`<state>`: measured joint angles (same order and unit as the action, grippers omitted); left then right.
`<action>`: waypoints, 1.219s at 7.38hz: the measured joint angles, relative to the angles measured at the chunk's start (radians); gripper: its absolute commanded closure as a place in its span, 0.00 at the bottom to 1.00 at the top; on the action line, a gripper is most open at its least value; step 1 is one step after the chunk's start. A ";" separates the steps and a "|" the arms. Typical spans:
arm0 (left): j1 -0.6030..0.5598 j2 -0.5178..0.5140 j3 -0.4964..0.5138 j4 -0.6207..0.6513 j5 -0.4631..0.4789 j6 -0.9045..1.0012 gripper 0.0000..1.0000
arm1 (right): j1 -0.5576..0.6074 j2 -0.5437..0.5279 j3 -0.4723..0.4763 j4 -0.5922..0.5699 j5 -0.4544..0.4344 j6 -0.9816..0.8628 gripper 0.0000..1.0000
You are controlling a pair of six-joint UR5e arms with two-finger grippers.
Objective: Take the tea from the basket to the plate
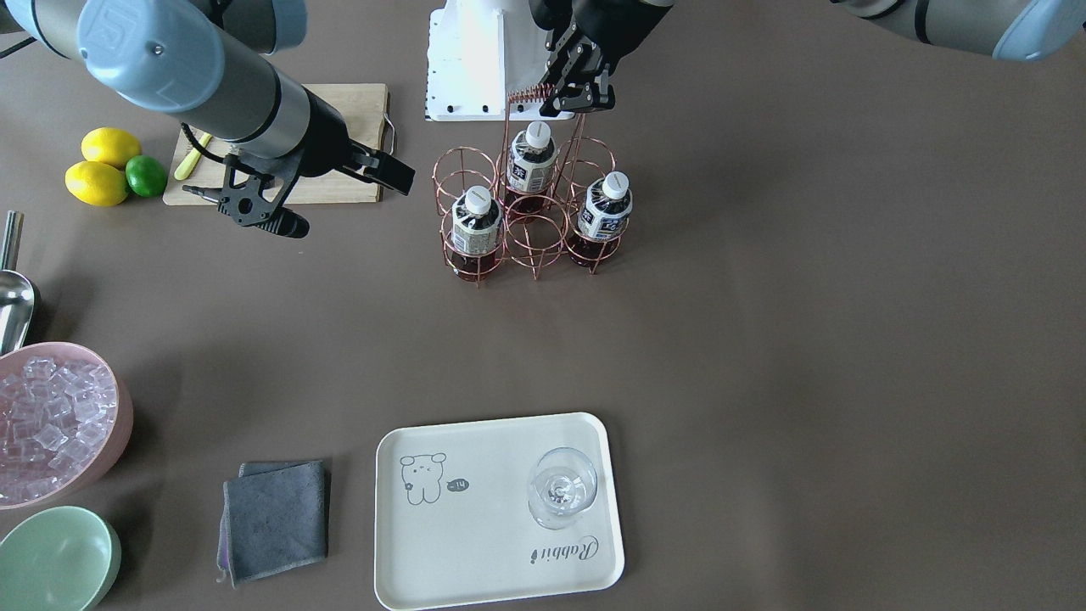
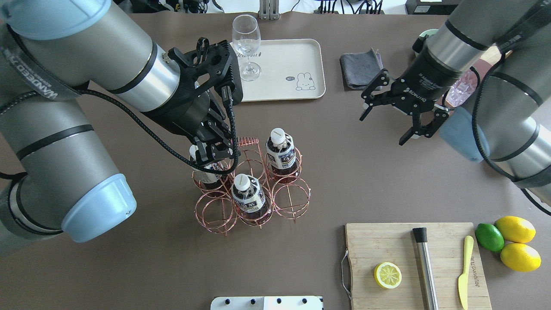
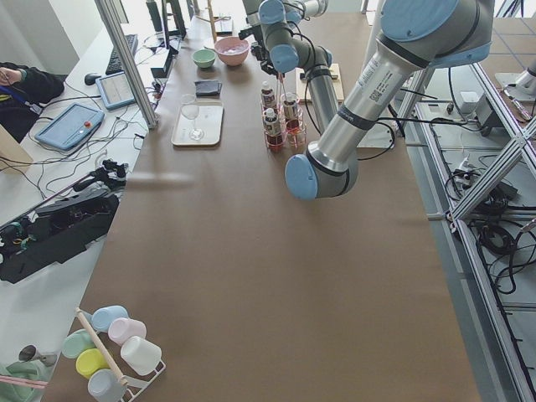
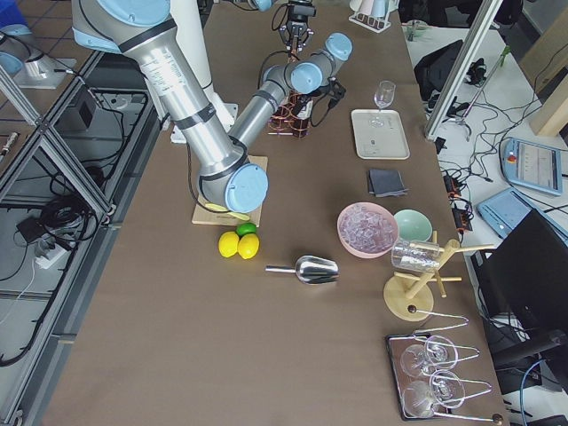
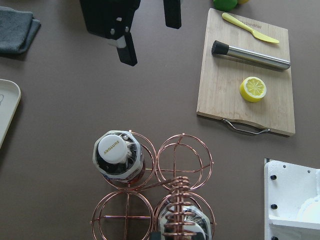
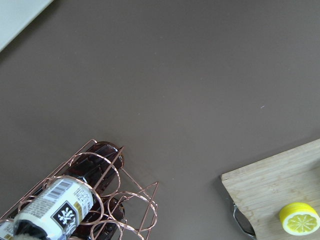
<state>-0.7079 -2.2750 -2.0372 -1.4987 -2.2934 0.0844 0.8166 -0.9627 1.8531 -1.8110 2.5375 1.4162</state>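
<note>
The left gripper (image 2: 216, 151) has its jaws somewhat parted with the basket's handle between them. It is closed on the coiled handle (image 2: 247, 141) of the basket (image 2: 292, 202), above the tea bottle (image 2: 201, 172) in the near row's middle cell. Its arm reaches in from the robot's left, wrist pointing down. The right gripper (image 2: 383, 129) hangs above bare counter (image 2: 129, 267), jaws spread wide and empty, tilted toward the basket. All three tea bottles stand upright in the basket, mid-counter and nearer the robot's edge. The plate (image 2: 284, 60) lies at the far edge, carrying a wine glass (image 2: 246, 47).
</note>
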 measured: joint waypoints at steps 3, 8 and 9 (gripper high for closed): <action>0.001 0.001 0.000 -0.001 0.000 0.001 1.00 | -0.047 0.078 -0.074 0.053 -0.038 0.061 0.04; 0.000 0.000 -0.001 -0.002 0.001 0.003 1.00 | -0.066 0.218 -0.216 0.060 -0.044 0.118 0.16; -0.001 0.001 -0.002 -0.002 0.002 0.003 1.00 | -0.067 0.228 -0.231 0.060 -0.049 0.119 0.26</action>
<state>-0.7085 -2.2743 -2.0387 -1.5002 -2.2919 0.0874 0.7493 -0.7347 1.6218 -1.7513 2.4883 1.5350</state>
